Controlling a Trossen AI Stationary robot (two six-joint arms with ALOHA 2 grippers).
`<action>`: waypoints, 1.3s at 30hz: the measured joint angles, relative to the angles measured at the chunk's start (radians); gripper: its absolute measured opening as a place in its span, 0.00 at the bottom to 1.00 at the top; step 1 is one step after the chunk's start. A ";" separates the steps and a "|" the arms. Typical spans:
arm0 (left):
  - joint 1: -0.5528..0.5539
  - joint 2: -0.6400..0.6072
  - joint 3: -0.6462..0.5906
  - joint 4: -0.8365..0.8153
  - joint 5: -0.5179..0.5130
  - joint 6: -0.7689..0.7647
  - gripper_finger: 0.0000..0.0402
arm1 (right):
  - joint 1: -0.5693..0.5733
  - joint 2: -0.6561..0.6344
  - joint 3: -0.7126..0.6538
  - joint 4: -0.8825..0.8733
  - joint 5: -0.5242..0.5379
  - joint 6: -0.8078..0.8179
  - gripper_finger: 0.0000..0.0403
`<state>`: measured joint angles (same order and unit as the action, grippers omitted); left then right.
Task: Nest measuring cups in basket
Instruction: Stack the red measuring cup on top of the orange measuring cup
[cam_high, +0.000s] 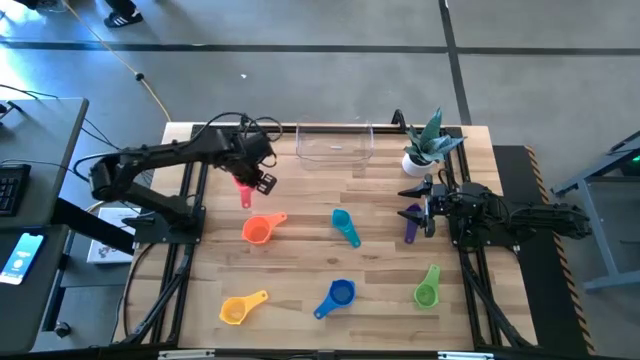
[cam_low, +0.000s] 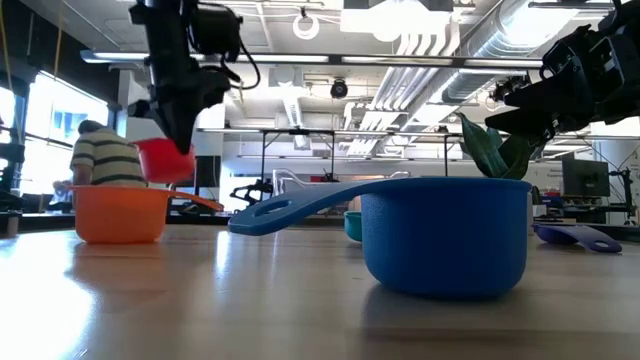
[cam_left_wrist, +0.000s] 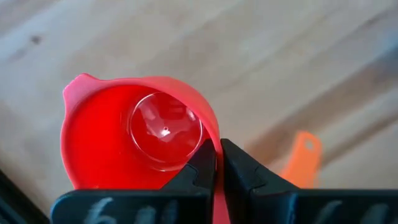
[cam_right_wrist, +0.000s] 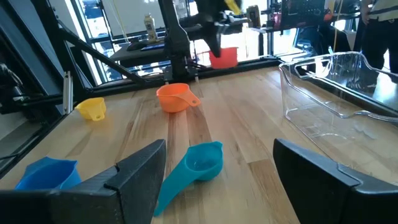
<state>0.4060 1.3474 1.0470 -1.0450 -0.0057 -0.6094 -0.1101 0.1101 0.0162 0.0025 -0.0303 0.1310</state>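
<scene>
My left gripper (cam_high: 257, 178) hangs over the table's far left, shut on the red measuring cup (cam_left_wrist: 134, 140), which also shows in the low view (cam_low: 165, 160). On the table lie the orange cup (cam_high: 262, 228), teal cup (cam_high: 345, 225), purple cup (cam_high: 411, 225), green cup (cam_high: 427, 287), blue cup (cam_high: 337, 296) and yellow cup (cam_high: 243, 307). The clear basket (cam_high: 335, 145) stands at the far edge with nothing in it. My right gripper (cam_right_wrist: 219, 146) waits open at the right side, level, beside the purple cup. My left gripper pinches the red cup's wall (cam_left_wrist: 214, 146) at the rim, on the side opposite the spout. One finger (cam_left_wrist: 199, 167) is inside the bowl and one (cam_left_wrist: 242, 169) outside. The fingers come from above, pointing steeply down. The cup hangs below them, lifted clear of the table.
A small white plant pot (cam_high: 418, 158) with a green plant stands right of the basket. Bare wood lies between the cups at the table's middle. A person sits in the room beyond the table (cam_low: 100, 155).
</scene>
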 joint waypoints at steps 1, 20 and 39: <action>-0.020 -0.011 0.000 -0.005 0.003 -0.028 0.01 | 0.000 0.000 0.000 0.000 0.000 0.000 0.72; -0.367 -0.061 0.000 -0.040 0.081 -0.445 0.01 | 0.000 0.000 0.000 -0.002 0.000 0.000 0.72; -0.402 -0.061 0.000 -0.020 0.073 -0.801 0.02 | 0.000 0.000 0.000 -0.002 0.000 0.000 0.72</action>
<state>0.0044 1.2861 1.0470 -1.0648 0.0671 -1.4106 -0.1101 0.1101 0.0162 0.0006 -0.0299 0.1310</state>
